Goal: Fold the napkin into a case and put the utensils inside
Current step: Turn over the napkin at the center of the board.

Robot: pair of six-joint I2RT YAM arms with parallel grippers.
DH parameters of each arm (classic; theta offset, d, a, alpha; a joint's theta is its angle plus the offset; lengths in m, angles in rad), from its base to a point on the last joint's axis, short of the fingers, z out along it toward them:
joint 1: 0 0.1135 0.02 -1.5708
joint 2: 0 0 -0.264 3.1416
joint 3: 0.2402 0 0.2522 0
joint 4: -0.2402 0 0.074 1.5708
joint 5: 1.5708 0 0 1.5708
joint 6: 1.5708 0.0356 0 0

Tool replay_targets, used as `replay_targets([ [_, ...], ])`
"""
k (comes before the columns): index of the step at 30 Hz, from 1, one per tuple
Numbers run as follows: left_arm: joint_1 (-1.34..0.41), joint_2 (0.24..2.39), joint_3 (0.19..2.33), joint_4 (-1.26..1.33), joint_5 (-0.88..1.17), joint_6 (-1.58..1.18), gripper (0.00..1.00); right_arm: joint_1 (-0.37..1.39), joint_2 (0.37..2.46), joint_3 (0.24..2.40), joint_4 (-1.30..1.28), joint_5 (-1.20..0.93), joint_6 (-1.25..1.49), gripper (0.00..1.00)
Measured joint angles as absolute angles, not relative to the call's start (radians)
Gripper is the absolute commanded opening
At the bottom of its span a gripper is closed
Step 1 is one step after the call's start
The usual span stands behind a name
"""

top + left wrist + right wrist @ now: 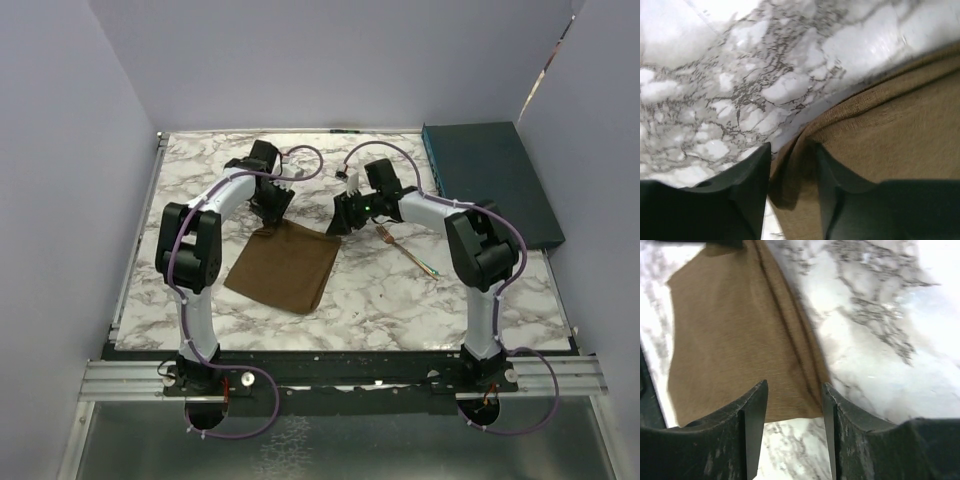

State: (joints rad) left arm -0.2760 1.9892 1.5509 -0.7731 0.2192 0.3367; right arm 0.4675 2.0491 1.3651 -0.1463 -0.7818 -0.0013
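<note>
While the left hand (790,150) and the right hand (792,390) sit parted, pinching nothing, at the far corners of the napkin (285,265) lying on the bench (380,290) beside the fork (408,252), each should rise straight up so no finger drags the fold.

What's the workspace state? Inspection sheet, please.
surface: marble-pattern table, napkin and fork on it.
job's things: brown napkin lies flat, not yet a narrow case; copper fork to its right, off the cloth.
clutter: dark teal box at the far right.
grippers: left tool and right tool open, each over a far napkin corner.
cables: purple cables loop along both arms.
surroundings: white walls; metal rail at the near edge.
</note>
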Motion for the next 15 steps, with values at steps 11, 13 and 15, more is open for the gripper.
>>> replay_targets([
  [11, -0.276, 1.987, 1.661, -0.766, 0.144, 0.261, 0.96, 0.463, 1.966, 1.256, -0.058, -0.497, 0.150, 0.58],
  [13, -0.276, 1.968, 1.676, -0.768, 0.139, 0.279, 0.92, 0.463, 1.910, 1.192, -0.010, -0.506, 0.212, 0.59],
  [15, -0.276, 1.948, 1.682, -0.768, 0.133, 0.302, 0.87, 0.463, 1.843, 1.105, 0.064, -0.521, 0.285, 0.59],
])
